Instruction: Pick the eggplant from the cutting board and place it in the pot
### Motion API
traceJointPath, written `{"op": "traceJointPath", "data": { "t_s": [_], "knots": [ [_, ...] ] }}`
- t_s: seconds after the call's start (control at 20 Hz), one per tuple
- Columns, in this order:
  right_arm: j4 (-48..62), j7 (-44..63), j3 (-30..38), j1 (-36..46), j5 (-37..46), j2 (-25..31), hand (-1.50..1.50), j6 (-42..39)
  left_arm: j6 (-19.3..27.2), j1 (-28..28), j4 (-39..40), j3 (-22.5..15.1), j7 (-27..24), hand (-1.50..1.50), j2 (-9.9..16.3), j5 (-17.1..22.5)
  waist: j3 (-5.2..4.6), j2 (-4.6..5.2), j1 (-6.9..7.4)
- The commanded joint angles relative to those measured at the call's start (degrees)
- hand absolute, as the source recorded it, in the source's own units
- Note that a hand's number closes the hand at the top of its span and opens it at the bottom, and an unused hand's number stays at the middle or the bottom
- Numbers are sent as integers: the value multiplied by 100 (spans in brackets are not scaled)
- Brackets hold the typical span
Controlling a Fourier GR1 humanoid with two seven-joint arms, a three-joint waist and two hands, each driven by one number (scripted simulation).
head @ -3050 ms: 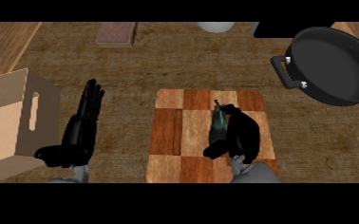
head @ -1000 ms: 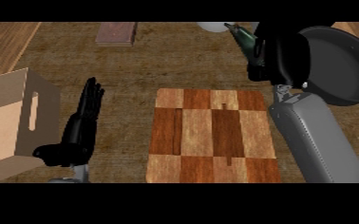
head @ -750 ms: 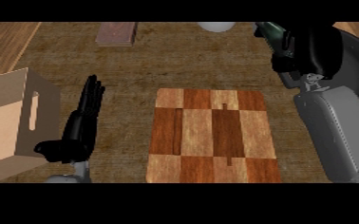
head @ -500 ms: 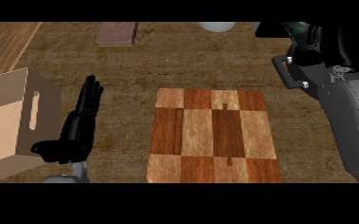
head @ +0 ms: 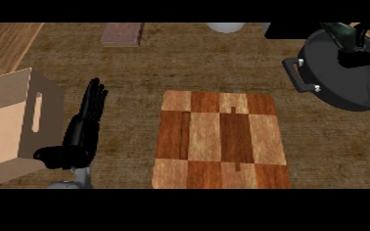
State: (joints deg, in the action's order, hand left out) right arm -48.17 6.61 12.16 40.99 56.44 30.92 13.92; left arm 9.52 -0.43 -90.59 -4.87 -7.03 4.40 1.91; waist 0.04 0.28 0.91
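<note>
I see a brown, mottled worktop (head: 180, 63) filling most of my view. At the far left a strip of lighter wood-grain surface (head: 16, 41) runs along its edge. The light is even and dim, with soft shadows. No walls or windows show from this steep downward angle.

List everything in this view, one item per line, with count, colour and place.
Cutting board: one, brown wood checker, centre, nothing on it.
Pot: one, black, right edge, handle facing left.
Eggplant: one, dark green, over the pot's far side, top right.
Box: one, tan, left edge.
Block: one, brownish, far left of centre.
Pale round object: one, whitish, top edge, cut off.
Left robot hand: one, black, open, beside the box.
Right robot hand: not clearly visible.
</note>
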Motion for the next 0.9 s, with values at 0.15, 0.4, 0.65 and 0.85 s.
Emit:
{"op": "traceJointPath", "data": {
  "t_s": [0.15, 0.4, 0.65, 0.85],
  "knots": [
    [1985, -667, 233, 677, -29, 187, 150, 77, -81, -33, -101, -126, 80, 0, -63, -28, 7, 56, 151],
    [2993, -1017, 491, 569, -26, 551, 150, 330, -143, -45, 157, -68, -221, 0, -83, -23, 13, 92, 204],
    [3622, -467, 690, 574, -115, 752, -150, -68, -94, -215, 1, -124, 59, 0, -74, -89, 23, 118, 246],
    [3610, -1818, 1111, 449, -691, 738, -150, -330, 20, -233, 76, -54, 32, 0, -139, -109, 28, 92, 155]
  ]
}}
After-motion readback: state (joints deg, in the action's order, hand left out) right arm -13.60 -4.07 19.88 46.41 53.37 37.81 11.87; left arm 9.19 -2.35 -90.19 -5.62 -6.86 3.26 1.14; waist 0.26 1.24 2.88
